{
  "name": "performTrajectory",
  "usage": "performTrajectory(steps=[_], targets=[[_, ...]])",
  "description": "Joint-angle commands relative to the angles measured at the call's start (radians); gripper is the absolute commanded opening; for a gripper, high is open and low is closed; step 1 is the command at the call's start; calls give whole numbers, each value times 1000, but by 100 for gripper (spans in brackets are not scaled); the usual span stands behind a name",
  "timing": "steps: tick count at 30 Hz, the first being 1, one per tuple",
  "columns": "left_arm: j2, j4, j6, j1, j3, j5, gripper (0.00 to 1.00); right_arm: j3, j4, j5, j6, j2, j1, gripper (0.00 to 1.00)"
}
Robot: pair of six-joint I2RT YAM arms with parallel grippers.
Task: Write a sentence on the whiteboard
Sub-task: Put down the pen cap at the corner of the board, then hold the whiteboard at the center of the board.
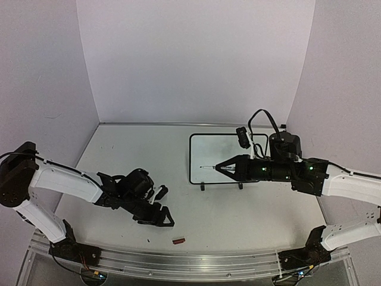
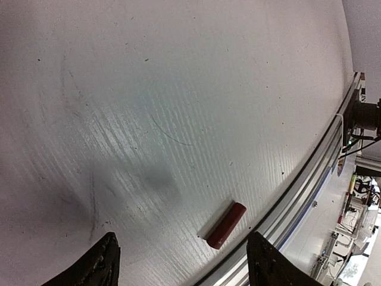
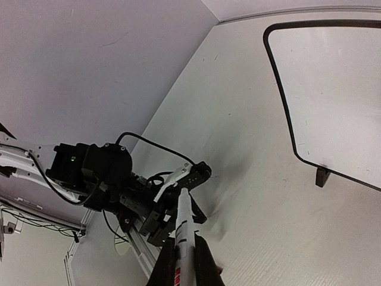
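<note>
My left gripper (image 1: 162,205), at eight o'clock on the table (image 1: 119,152), hangs with its jaws spread wide and nothing between them. A small red cap (image 1: 178,241) lies just beyond it at six o'clock, near the front rail. At three o'clock my right gripper (image 1: 221,168) is clamped tight on a white marker (image 3: 183,229) pointing toward nine o'clock. From above, the marker overlaps the near left part of the whiteboard (image 1: 229,152), right of centre.

right pincer (image 3: 183,263): clamped on marker (image 3: 183,215) | whiteboard (image 3: 333,89): upper right | left arm (image 3: 89,168): beyond tip
</note>
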Motion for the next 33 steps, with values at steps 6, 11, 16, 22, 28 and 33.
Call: performTrajectory(steps=[6, 11, 16, 22, 28, 33], targets=[[-179, -230, 230, 139, 210, 22, 75, -33, -11, 180, -2, -67, 9, 0], [-81, -387, 452, 248, 481, 135, 75, -65, 37, 273, 0, -102, 8, 0], [97, -427, 614, 303, 720, 248, 74, -130, 145, 343, 3, -115, 7, 0], [261, -356, 719, 339, 873, 297, 72, -181, 293, 361, -14, -59, 6, 0], [376, -351, 805, 346, 969, 284, 72, -173, 441, 255, -25, 65, -49, 0], [422, -334, 832, 349, 998, 275, 73, -119, 488, 179, -54, 152, -74, 0]])
